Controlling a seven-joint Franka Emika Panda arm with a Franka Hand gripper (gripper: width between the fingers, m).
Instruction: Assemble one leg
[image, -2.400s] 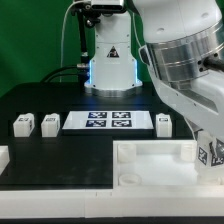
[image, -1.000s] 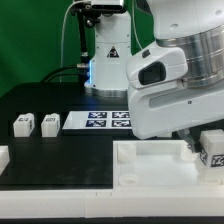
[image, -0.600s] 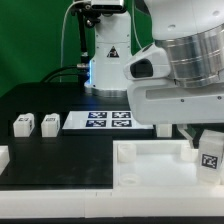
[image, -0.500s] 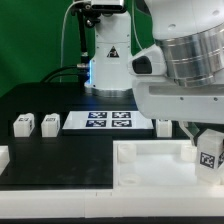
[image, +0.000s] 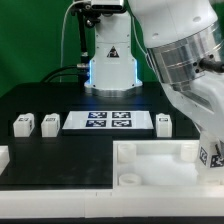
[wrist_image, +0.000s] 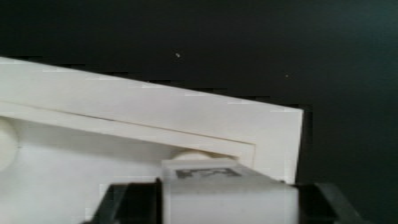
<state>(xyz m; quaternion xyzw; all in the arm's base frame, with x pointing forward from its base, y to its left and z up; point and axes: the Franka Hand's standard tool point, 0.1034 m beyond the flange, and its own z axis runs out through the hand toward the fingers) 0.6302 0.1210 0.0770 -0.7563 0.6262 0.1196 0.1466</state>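
My gripper (image: 212, 150) is at the exterior view's right edge, shut on a leg (image: 214, 155), a small white block with a black-and-white marker, held over the right end of the big white tray-like part (image: 150, 165). In the wrist view the leg (wrist_image: 222, 195) fills the space between my two dark fingers (wrist_image: 128, 205), above the tray's corner (wrist_image: 196, 125). Three other legs stand on the black table: two at the left (image: 22, 125) (image: 49, 123) and one right of the marker board (image: 165, 121).
The marker board (image: 108, 121) lies flat at the table's middle. The robot base (image: 110, 60) stands behind it. A white part (image: 3, 157) shows at the left edge. The tray has a round socket (image: 128, 179) near its front left corner.
The arm has turned and swung back to the right, uncovering the marker board and the leg beside it. The held leg has gone a little further right over the tray.
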